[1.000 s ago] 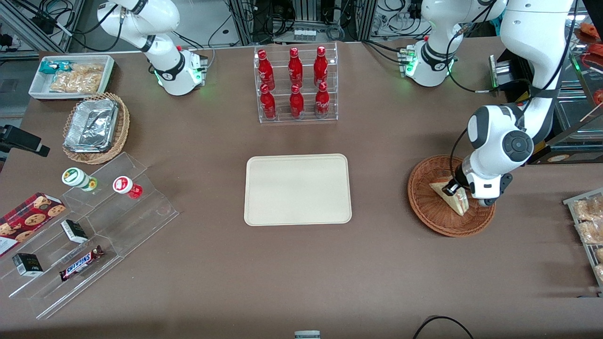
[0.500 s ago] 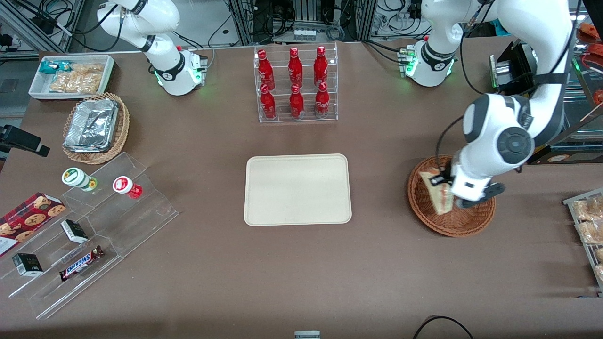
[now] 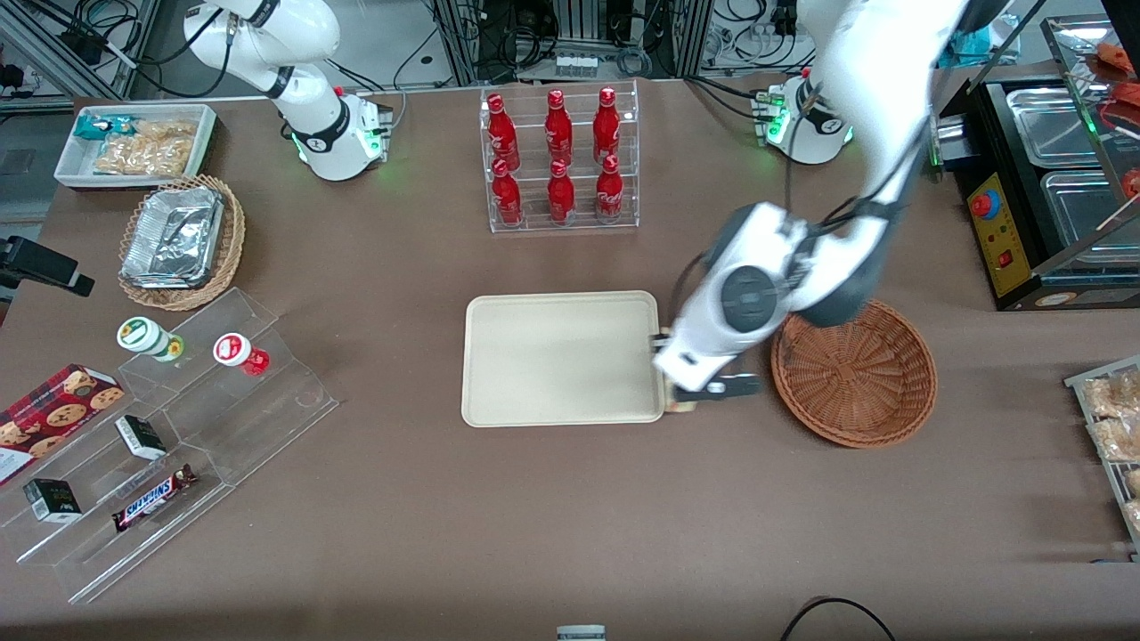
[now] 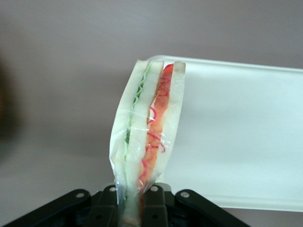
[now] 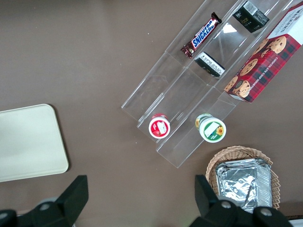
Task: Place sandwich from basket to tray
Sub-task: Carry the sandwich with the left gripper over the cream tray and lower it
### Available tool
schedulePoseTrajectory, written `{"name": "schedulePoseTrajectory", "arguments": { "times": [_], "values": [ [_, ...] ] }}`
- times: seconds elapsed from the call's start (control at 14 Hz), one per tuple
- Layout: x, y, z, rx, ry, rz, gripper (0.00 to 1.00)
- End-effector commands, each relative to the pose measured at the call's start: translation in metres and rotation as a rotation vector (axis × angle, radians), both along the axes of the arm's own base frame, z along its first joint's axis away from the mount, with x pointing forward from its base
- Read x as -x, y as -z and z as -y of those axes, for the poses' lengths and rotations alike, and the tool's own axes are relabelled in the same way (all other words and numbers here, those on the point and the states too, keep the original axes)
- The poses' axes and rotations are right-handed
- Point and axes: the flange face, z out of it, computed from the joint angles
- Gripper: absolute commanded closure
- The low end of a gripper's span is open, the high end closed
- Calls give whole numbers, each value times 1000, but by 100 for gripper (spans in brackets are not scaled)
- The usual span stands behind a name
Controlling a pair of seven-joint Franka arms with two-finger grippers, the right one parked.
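Gripper (image 4: 134, 208) pinches sandwich (image 4: 149, 127), seemingly at tray (image 4: 246, 137) edge.

Robotics lab dressed as a mock snack shop. Brown-covered table (image 3: 445, 534); aluminium framing and cable bundles (image 3: 614, 36) along the edge farthest from the front camera. Well apart from the left arm's gripper (image 3: 679, 392): clear acrylic rack of red bottles (image 3: 559, 160), stepped clear acrylic shelf (image 3: 178, 445) with candy bar and small boxes. Also away from the gripper, on the working arm's side: black counter unit with steel pans (image 3: 1042, 178).
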Motion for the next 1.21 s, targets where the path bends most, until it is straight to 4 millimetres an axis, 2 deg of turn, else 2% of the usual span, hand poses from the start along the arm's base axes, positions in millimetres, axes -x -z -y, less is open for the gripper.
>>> {"name": "schedulePoseTrajectory", "arguments": {
  "times": [0.0,0.14,0.29,0.5,0.57,0.64,0.71,0.79,0.93,1.0,1.07,1.14],
  "values": [
    [-7,23,72,17,-74,14,97],
    [5,38,110,25,-73,19,97],
    [23,55,134,10,-73,11,97],
    [29,62,142,-8,-82,45,94],
    [31,71,142,-13,-85,35,91],
    [33,75,144,-14,-86,32,74],
    [35,71,146,-8,-80,38,1],
    [36,66,147,-10,-87,42,0],
    [31,34,143,-9,-111,65,0],
    [32,25,140,-21,-110,63,0],
    [31,8,135,-36,-106,66,0],
    [27,-18,121,-77,-99,81,0]
  ]
}}
